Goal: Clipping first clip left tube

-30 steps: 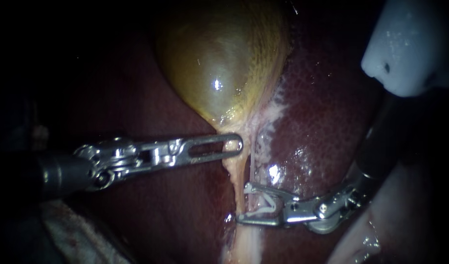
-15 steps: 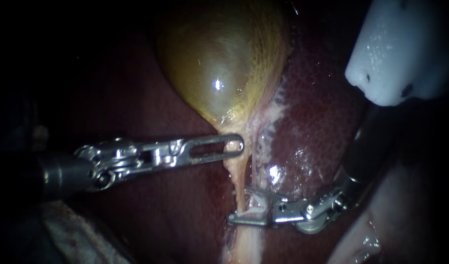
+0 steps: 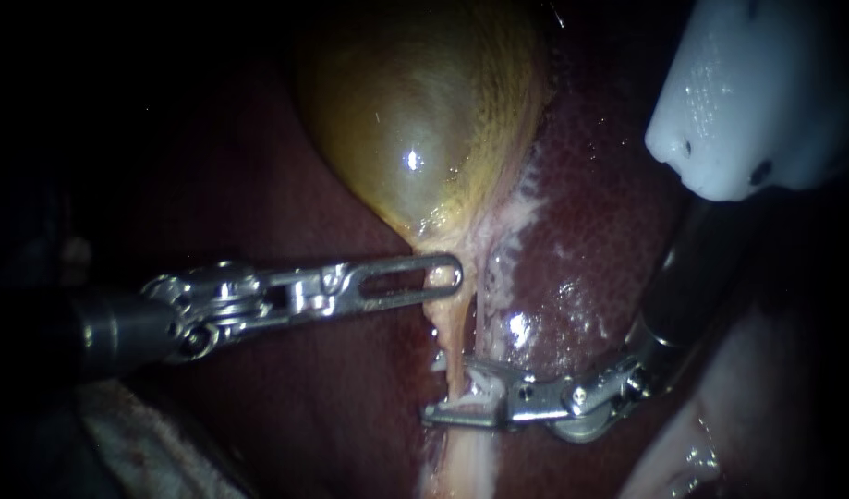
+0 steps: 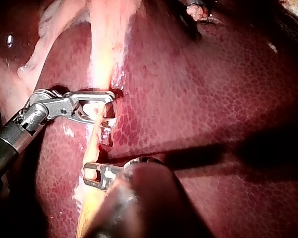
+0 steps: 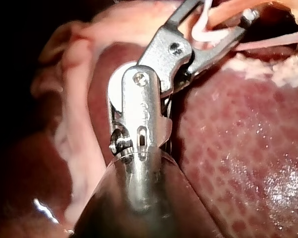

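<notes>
The yellow-green gallbladder [image 3: 415, 120] lies on the dark red liver [image 3: 609, 231]. From its neck a pale tube [image 3: 454, 337] runs downward, the left one, with a thinner whitish strand just to its right. My left instrument [image 3: 440, 275] comes in from the left, its slotted jaws shut on the gallbladder's neck. My right instrument [image 3: 447, 390] comes in from the lower right. Its jaws hold a white clip [image 3: 479, 393] whose legs straddle the tube from both sides. In the left wrist view the right instrument [image 4: 109, 109] crosses the tube [image 4: 105, 54] ahead of my left instrument [image 4: 91, 173].
A white rounded body [image 3: 747, 102] hangs at the upper right above the right instrument's dark shaft [image 3: 683, 286]. Pale fatty tissue [image 3: 701, 444] lies at the lower right, and pale tissue [image 3: 156, 444] at the lower left. Liver surrounds the tube on both sides.
My right instrument has slid left across the tube, and its jaws have drawn closer together on the clip. The white body moved left. My left instrument has held still.
</notes>
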`<state>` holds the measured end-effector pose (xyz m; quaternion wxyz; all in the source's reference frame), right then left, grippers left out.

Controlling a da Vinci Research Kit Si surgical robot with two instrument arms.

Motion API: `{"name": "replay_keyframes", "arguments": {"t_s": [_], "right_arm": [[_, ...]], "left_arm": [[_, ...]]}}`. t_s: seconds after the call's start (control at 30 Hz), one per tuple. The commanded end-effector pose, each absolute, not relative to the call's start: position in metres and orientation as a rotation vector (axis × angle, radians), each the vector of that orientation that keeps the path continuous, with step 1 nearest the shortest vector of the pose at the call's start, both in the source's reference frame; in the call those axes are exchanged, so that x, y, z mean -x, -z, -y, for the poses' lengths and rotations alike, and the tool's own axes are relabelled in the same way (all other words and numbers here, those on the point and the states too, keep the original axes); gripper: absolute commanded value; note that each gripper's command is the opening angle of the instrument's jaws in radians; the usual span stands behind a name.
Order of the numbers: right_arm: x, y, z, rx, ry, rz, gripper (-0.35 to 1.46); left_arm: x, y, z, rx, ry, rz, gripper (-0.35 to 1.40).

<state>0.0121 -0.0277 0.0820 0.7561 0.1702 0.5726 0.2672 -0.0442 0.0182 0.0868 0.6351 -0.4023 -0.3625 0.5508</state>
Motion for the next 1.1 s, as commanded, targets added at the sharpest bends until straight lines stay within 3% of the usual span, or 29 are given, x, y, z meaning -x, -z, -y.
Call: {"name": "replay_keyframes", "arguments": {"t_s": [0.03, 0.7, 1.1], "right_arm": [[-0.0121, -0.082, 0.0277, -0.371, -0.583, -1.249, 0.44], [-0.0121, -0.082, 0.0284, -0.381, -0.586, -1.243, 0.3], [-0.0116, -0.0822, 0.0286, -0.383, -0.58, -1.243, -0.18]], "left_arm": [[0.0442, -0.0868, -0.0182, 0.919, -1.259, 0.828, -0.35], [0.0442, -0.087, -0.0182, 0.92, -1.26, 0.828, -0.35], [0.0442, -0.0871, -0.0181, 0.921, -1.26, 0.827, -0.35]]}}
